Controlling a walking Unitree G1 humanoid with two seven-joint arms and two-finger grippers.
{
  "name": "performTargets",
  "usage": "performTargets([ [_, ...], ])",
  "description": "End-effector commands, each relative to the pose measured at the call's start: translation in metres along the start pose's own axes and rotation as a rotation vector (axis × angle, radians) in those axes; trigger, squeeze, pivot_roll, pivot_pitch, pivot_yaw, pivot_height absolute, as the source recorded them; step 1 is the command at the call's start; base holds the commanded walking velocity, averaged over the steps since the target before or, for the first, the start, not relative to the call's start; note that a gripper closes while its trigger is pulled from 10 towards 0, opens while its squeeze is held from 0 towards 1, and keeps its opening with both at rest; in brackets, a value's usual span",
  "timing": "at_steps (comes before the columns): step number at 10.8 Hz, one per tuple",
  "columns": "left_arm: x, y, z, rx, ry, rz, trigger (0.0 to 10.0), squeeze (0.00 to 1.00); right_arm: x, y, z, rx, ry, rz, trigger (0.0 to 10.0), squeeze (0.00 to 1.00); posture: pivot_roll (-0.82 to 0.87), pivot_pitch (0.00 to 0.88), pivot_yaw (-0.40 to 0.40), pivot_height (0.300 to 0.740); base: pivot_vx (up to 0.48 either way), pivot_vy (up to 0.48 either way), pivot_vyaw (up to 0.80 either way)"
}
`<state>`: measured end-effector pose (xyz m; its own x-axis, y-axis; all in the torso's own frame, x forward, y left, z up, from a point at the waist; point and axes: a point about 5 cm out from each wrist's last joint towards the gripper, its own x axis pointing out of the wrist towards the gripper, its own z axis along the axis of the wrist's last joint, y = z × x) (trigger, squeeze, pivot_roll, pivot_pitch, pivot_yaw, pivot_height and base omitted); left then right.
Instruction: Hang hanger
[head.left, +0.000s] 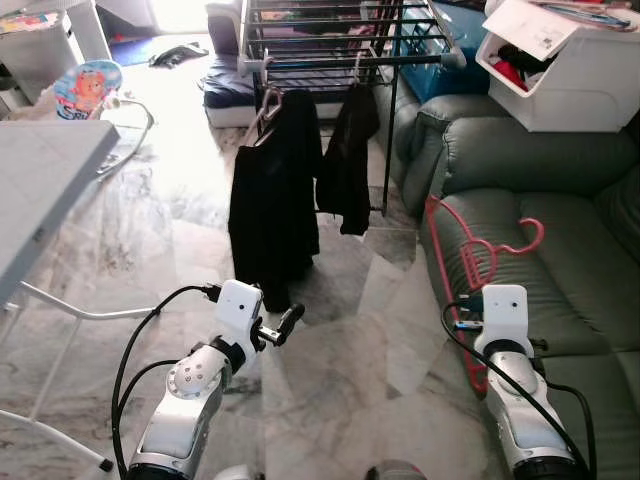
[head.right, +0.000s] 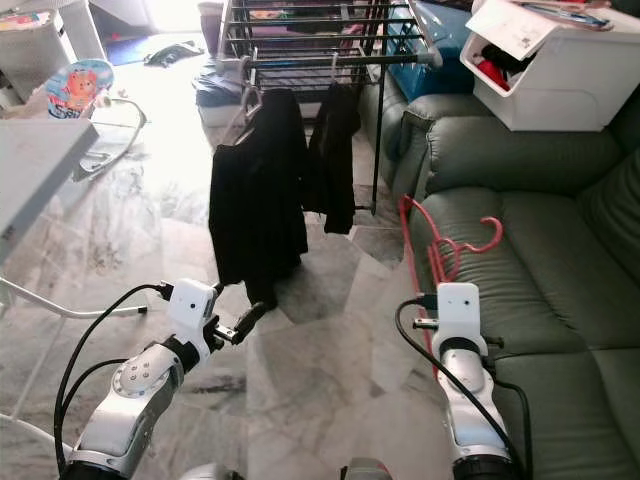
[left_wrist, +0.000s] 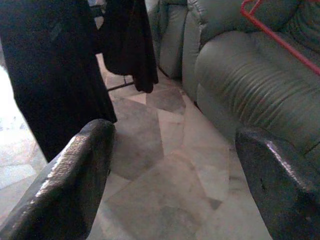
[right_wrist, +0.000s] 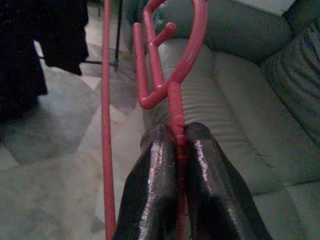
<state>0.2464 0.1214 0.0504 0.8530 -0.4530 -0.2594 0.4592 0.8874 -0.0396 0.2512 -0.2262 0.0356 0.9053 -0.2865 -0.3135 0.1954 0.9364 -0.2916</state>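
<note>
Two black garments hang from the drying rack (head.left: 340, 40) at the far side of the marble floor (head.left: 350, 340), and everything else spreads out around them. Far left, the corner of a white folding table (head.left: 40, 170) juts in, with a round cartoon-printed item (head.left: 88, 88) on the floor beyond it. Next comes the left gripper (left_wrist: 175, 170), raised low over the floor just in front of the long black garment (head.left: 272, 200); its two black fingers (left_wrist: 75, 180) stand wide apart with nothing between them, floor tiles showing through the gap. The shorter black garment (head.left: 348, 160) hangs just beside the long one, both from the rack's lower rail. Right of the rack's leg begins the grey-green leather sofa (head.left: 540, 250), and on its far arm sits a white storage bin (head.left: 570, 70) tipped open with red and dark cloth inside. The red plastic hanger (head.left: 470, 250) is held up in front of the sofa's seat edge, its hook curling toward the seat cushion and one long arm running back toward the rack. The right gripper (right_wrist: 179, 150) is directly beneath it: in the right wrist view the two fingers are pressed together on the hanger's stem just below the point where hook and side bars join, so the hanger rises straight out of the fingertips. The hanger is well apart from the rack's rails, with the sofa arm between them.
</note>
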Motion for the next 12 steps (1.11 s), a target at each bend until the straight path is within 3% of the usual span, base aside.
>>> performTargets([
  [1, -0.0006, -0.0019, 0.0018, -0.001, -0.008, -0.01, 10.0, 0.0, 0.0018, -0.004, 0.0007, -0.01, 0.004, -0.016, 10.0, 0.0, -0.07, 0.0, -0.006, 0.74, 0.251, 0.0, 0.0],
  [7, 0.0006, -0.0049, 0.0028, -0.001, -0.013, -0.025, 10.0, 0.0, 0.0038, -0.0041, -0.0011, -0.025, 0.019, -0.022, 10.0, 0.0, -0.07, 0.0, -0.009, 0.74, 0.293, 0.0, 0.0],
  [12, 0.0009, -0.0075, 0.0038, -0.002, -0.011, -0.04, 10.0, 0.0, 0.0074, -0.009, -0.0002, -0.074, 0.02, -0.068, 10.0, 0.0, -0.07, 0.0, -0.004, 0.74, 0.46, 0.0, 0.0],
])
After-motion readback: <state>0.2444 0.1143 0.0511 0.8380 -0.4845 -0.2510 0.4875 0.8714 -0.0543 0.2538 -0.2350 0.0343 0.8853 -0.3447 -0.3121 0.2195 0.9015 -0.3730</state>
